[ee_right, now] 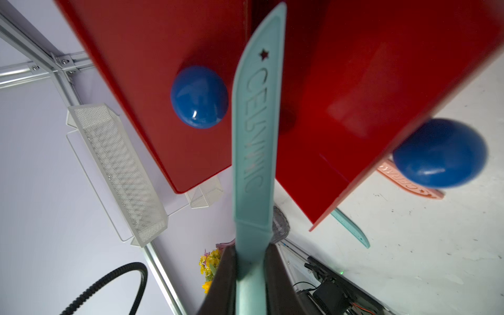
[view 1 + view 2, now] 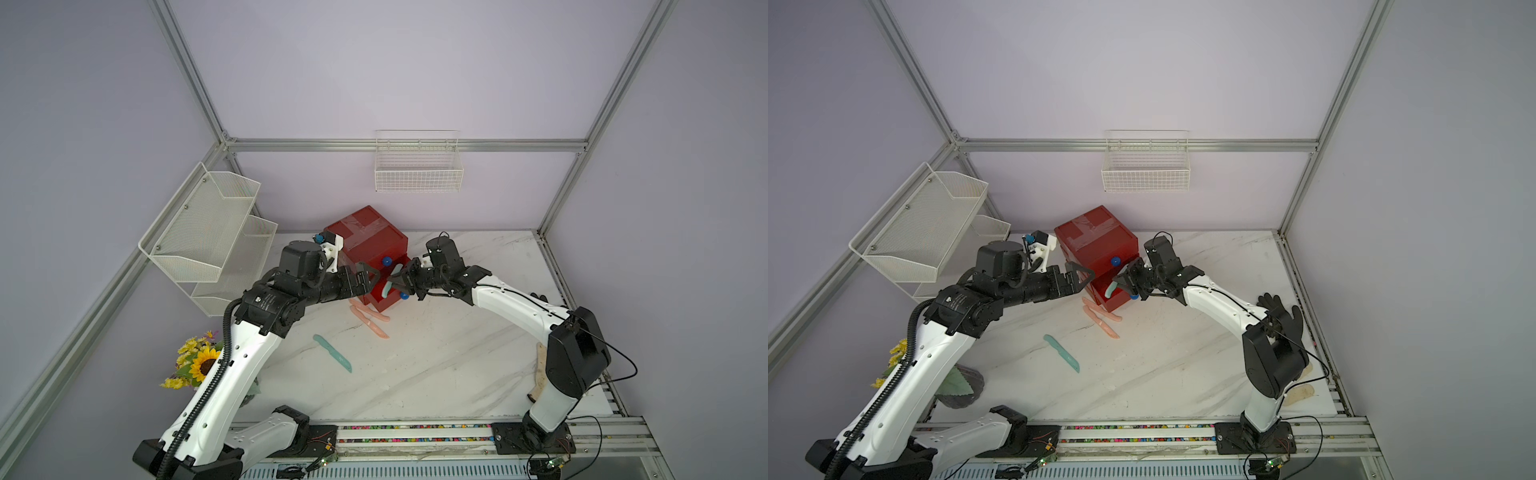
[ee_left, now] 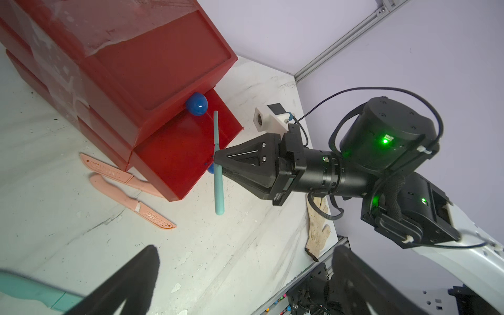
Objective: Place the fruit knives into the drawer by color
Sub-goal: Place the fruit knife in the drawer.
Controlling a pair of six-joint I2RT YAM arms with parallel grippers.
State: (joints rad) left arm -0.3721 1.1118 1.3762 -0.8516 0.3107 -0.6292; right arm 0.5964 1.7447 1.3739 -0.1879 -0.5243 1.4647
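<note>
Grip as seen from above: in both top views my right gripper [image 2: 394,284] sits at the centre of the frame, clamped on a teal knife [image 2: 387,289] over the pulled-out drawer [image 2: 384,305] of the red chest [image 2: 365,239]. My left gripper [image 2: 371,279] hangs just to the left of it, spread wide and empty. Lower in the frame a second teal knife [image 2: 332,353] lies alone on the table [image 2: 436,365], and two pink knives [image 2: 377,329] lie side by side at the chest's foot. In the left wrist view the held knife runs nearly top to bottom across my right gripper. Its thin blade end is over the drawer's hollow near the upper blue knob [image 3: 197,104], and its thick handle end hangs outside the drawer's front. I judge the drop turns on this: the long axis must tip down and line up between the drawer walls before I let go. One pink knife slips under the open drawer. The loose teal one shows at the lower left, close to my left fingers [image 3: 131,281], so that arm looks nearer to it. In the right wrist view the blade points up the frame into the red, with the lower knob [image 1: 439,152] at the right. Count: two teal knives, two pink, no green in sight; two knobs showing, one drawer open.
</note>
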